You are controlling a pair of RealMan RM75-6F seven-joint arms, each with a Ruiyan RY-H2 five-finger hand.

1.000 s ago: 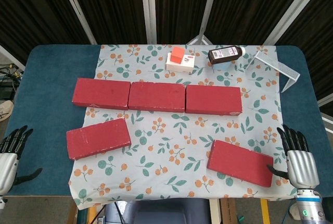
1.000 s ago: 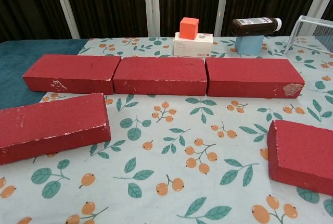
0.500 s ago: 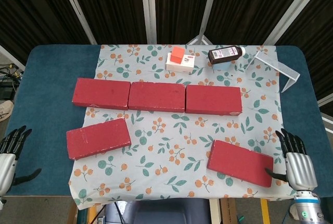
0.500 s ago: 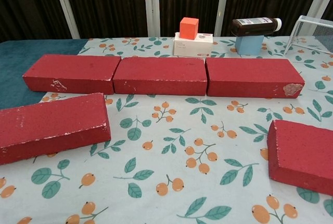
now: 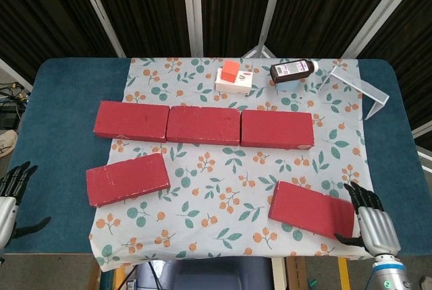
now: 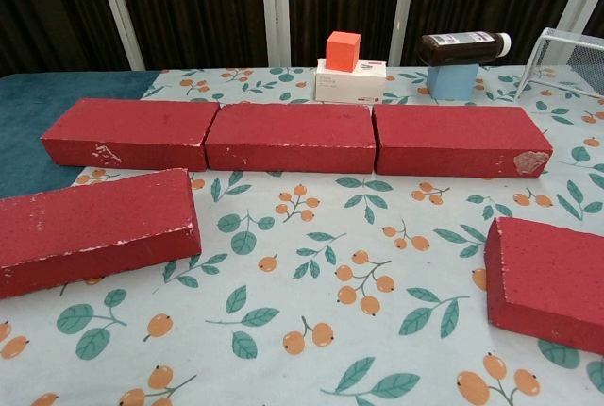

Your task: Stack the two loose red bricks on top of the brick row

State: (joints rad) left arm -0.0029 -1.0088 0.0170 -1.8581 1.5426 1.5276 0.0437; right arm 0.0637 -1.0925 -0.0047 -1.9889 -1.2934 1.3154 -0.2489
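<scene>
While the brick row (image 5: 203, 125) of three red bricks lies end to end across the middle of the head view, one loose red brick (image 5: 127, 179) rests flat at lower left and the other loose red brick (image 5: 312, 210) at lower right, both on the floral cloth (image 5: 229, 182) and well apart from the row. The right hand (image 5: 370, 226), bottom right, has its fingers spread and released just beside the right brick's end, and the left hand (image 5: 9, 199), at the lower left edge, is likewise spread and empty. Above the row stand a white box (image 5: 235, 82) topped by an orange cube (image 5: 231, 69), a dark bottle (image 5: 293, 69) and a wire rack (image 5: 361, 88).
</scene>
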